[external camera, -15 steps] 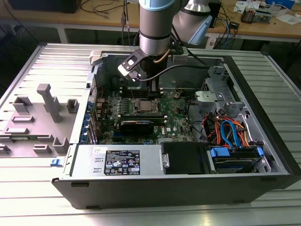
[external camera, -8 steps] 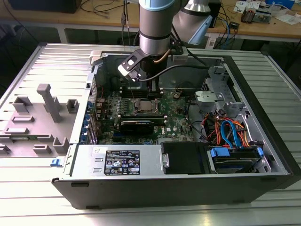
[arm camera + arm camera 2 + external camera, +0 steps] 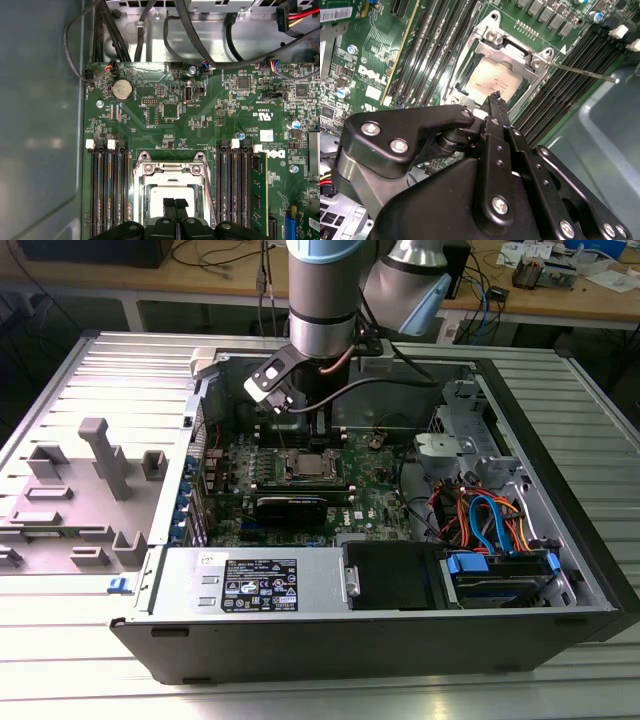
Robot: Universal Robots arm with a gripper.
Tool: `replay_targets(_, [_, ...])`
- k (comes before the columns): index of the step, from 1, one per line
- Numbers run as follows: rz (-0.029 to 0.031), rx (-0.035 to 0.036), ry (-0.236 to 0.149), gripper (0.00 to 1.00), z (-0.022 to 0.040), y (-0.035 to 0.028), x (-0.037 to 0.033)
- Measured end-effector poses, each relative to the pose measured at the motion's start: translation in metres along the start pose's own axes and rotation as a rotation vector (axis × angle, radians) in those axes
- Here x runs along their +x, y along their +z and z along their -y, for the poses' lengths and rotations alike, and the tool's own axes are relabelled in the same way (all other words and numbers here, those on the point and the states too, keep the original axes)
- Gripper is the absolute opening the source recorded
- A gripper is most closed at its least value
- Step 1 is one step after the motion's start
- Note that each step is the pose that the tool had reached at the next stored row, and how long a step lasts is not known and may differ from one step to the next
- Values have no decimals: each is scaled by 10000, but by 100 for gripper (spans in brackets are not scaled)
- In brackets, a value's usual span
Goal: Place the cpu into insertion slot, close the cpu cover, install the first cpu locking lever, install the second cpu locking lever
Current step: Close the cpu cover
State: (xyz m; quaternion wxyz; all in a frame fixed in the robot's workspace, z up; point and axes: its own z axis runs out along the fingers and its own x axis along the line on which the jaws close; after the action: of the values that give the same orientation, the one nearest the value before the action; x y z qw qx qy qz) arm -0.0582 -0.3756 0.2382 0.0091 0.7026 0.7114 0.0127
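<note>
The fingers (image 3: 169, 205), narrowed together and empty, sit over the cpu (image 3: 487, 82) lying under the cpu cover (image 3: 512, 49).

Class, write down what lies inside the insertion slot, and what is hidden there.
The cpu lies inside the insertion slot, its pale top showing through the cpu cover. The gripper covers part of one edge; whatever lies beneath the cpu is hidden.

White logo lettering (image 3: 370, 74) printed on green circuit board (image 3: 365, 35), noted in second wrist view. Small white marks (image 3: 263, 116) and white sticker (image 3: 266, 135) noted on board in first wrist view. Black-and-white label (image 3: 260, 585) stuck on grey metal box (image 3: 320, 580) in exterior view; fine print not legible.
</note>
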Motion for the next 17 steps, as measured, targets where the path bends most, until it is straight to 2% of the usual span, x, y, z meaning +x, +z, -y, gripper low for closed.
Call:
replay_targets(4, [-2, -14, -1, 11, 38, 2, 0])
replay_targets(9, [-1, -17, -1, 11, 144, 23, 2])
replay_targets(15, [-2, -18, -2, 11, 254, 136, 2])
replay_targets(17, [-1, -17, -11, 11, 276, 201, 2])
